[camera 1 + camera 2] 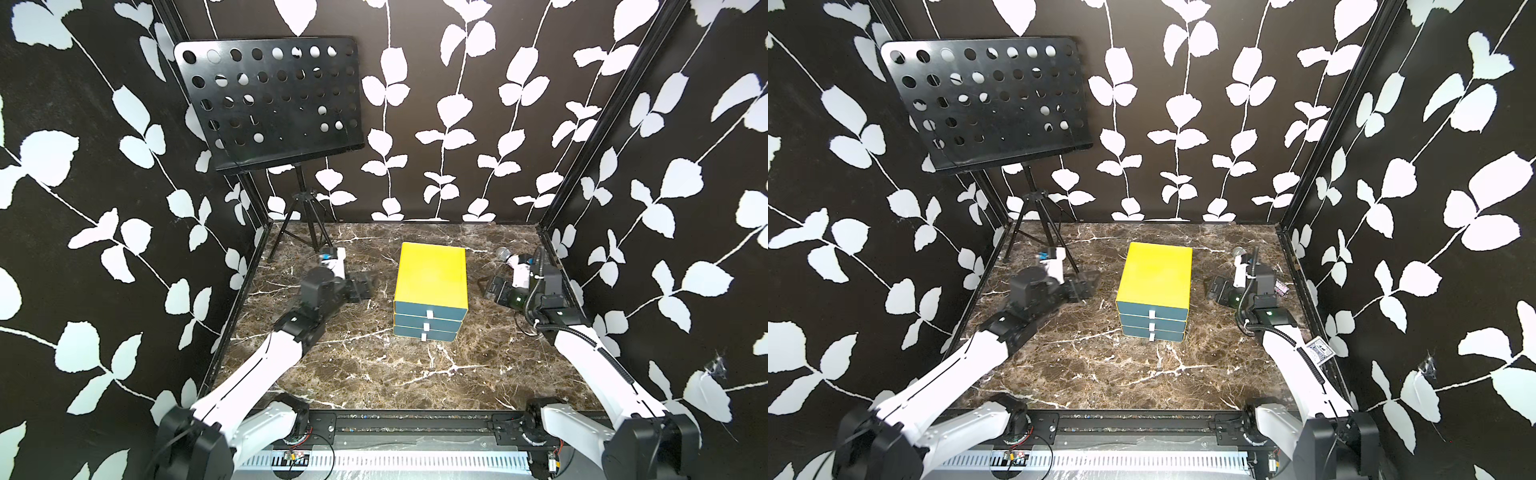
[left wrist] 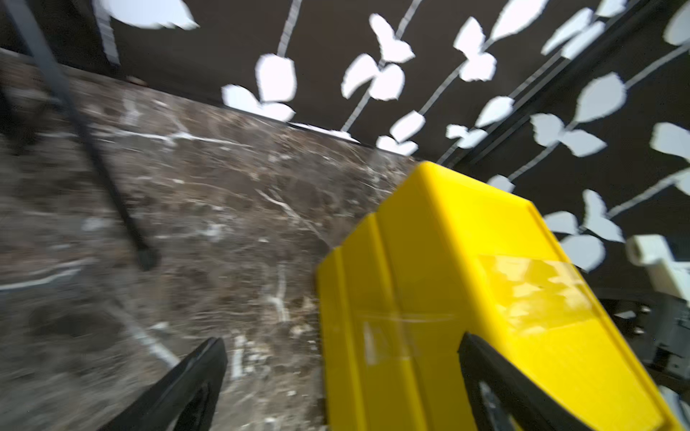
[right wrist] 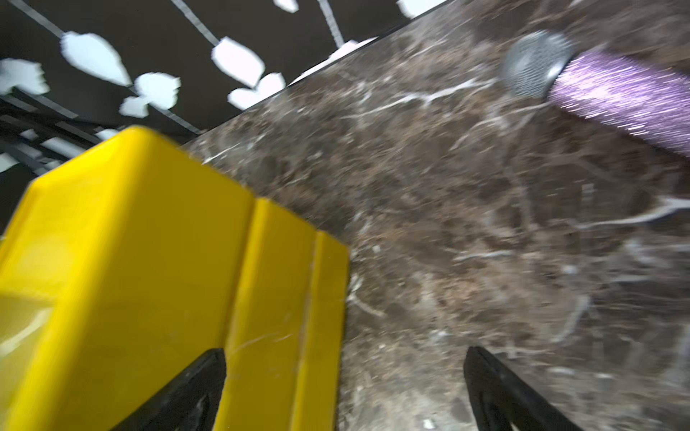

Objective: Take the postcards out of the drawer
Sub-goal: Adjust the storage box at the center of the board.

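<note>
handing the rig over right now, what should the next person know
Left tool: open, empty, beside the yellow drawer unit.
Right tool: open, empty, on the unit's other side.
Postcards: none in view; all three drawers are shut.
Done: nothing yet.
Left: open a drawer, find the cards, lift them out.

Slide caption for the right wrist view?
Open right gripper beside the yellow plastic drawer cabinet on the brown marble tabletop; a purple glitter microphone lies nearby.
</note>
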